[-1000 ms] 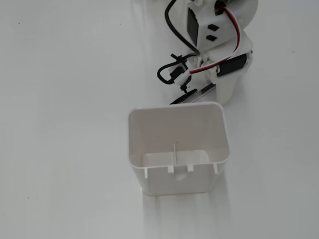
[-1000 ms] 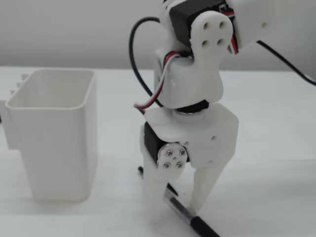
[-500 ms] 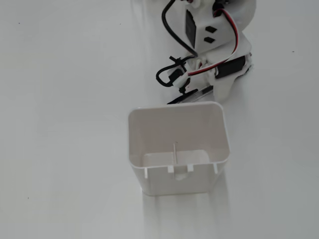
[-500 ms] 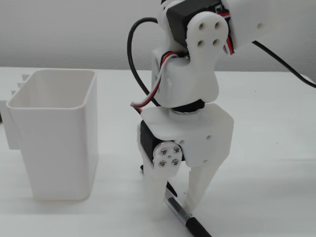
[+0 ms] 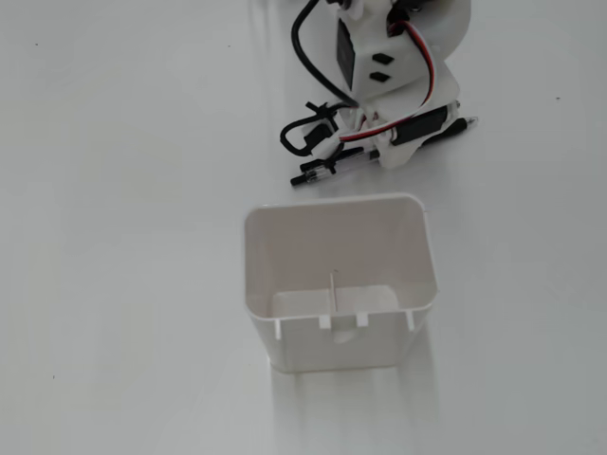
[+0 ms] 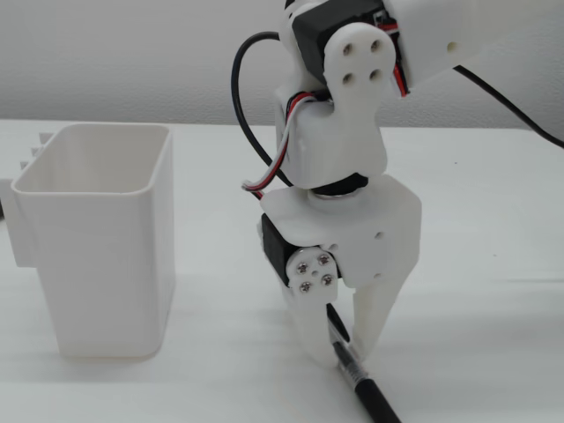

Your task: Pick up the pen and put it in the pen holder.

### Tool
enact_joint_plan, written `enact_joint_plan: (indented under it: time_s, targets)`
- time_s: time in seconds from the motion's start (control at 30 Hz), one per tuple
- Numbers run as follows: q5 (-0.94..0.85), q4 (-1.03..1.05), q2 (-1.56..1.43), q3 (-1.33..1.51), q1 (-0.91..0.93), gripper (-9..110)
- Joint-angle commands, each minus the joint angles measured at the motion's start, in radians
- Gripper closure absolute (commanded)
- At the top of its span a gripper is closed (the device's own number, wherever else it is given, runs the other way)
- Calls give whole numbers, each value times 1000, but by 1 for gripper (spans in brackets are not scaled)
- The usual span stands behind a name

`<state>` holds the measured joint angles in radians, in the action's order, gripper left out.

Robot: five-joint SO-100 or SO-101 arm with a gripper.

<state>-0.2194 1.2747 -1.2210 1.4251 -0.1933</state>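
My gripper point(image 6: 339, 348) stands over the pen point(image 6: 366, 388) on the table point(image 6: 493, 264), fingers either side, apparently pinching it (contact is hard to confirm). The white pen holder point(image 5: 337, 284) stands upright nearby.

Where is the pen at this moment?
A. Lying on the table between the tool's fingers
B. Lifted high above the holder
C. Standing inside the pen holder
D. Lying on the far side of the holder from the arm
A: in a fixed view the pen lies on the table with the tool straddling it, and the pen holder is empty.
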Motion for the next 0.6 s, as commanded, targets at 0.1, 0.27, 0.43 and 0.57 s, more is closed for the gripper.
enact_joint_plan:
  time_s: [0.1,0.27,0.43,0.57]
  targets:
    - [-44,98,-371,-12,58,102]
    - [-140,130,-589,-12,140,102]
    - [-310,114,-703,-14,247,102]
    - [-446,66,-712,-109,308,102]
